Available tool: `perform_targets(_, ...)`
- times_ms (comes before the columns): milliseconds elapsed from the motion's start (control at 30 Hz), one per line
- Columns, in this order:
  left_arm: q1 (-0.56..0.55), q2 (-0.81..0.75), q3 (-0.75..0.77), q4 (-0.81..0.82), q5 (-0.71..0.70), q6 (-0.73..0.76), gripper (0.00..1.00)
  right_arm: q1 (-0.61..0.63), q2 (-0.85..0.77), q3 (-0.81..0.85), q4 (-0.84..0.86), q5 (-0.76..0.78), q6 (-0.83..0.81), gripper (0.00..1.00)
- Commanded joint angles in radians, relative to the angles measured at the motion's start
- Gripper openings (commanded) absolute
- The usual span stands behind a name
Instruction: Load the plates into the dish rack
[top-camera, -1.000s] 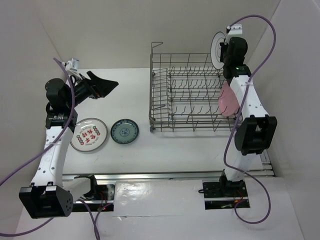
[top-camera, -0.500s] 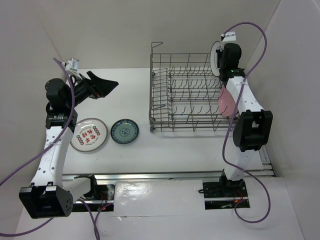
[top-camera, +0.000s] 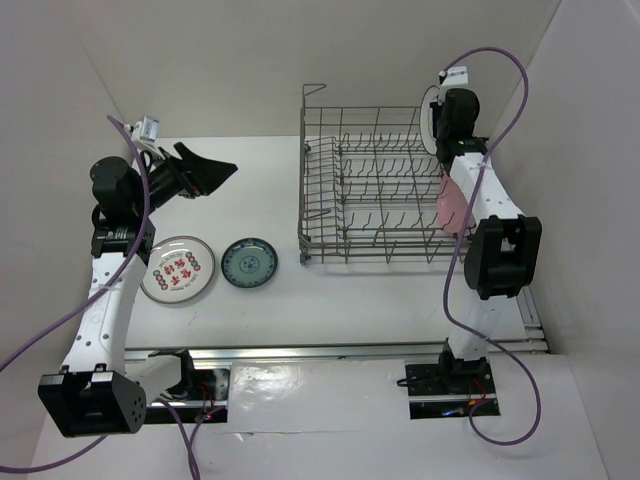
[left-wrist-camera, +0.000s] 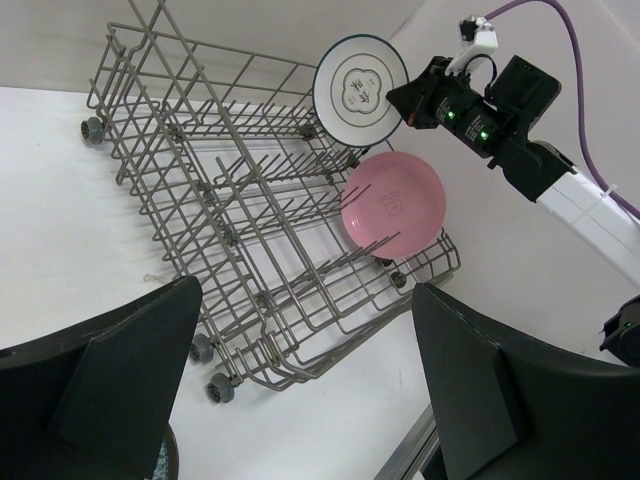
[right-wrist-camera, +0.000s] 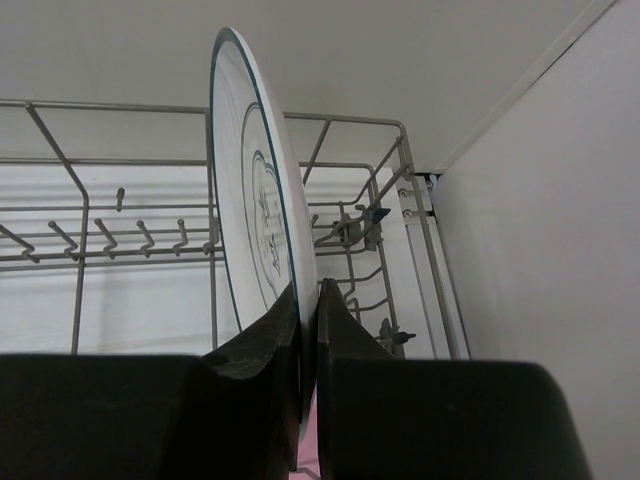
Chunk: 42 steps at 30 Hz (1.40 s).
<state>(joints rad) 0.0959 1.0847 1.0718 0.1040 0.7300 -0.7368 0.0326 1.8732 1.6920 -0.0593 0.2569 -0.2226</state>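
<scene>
Pinching the dark-rimmed plate (right-wrist-camera: 250, 200) upright in my right gripper (right-wrist-camera: 308, 295), clamped tight on its edge; rack (top-camera: 375, 180) beneath, pink plate (left-wrist-camera: 393, 203) just below. My left gripper (left-wrist-camera: 305, 330) gapes wide, holding nothing.

Dish rack (top-camera: 370, 240): middle and left tine rows open from above. Right end blocked by the upright pink plate (top-camera: 450, 205) and, above the far right corner, the right gripper (top-camera: 442, 110) clamping the dark-rimmed plate (top-camera: 430, 100). Side wall (top-camera: 590, 150) close beside the right arm (top-camera: 492, 200).

2 white arms (top-camera: 100, 310), black joints (top-camera: 505, 255), purple cables (top-camera: 447, 305), green indicator lights (left-wrist-camera: 480, 130)
</scene>
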Motion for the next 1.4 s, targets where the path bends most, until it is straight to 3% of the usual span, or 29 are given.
perform_targets(0, 0.007, -0.006, 0.037, 0.046, 0.011, -0.003, 1.0, 0.006, 0.009, 0.021, 0.107, 0.036, -0.008, 0.0)
perform_targets(1367, 0.007, -0.006, 0.028, 0.056, 0.02, -0.012, 1.0, 0.043, 0.066, -0.081, 0.119, 0.14, 0.02, 0.02)
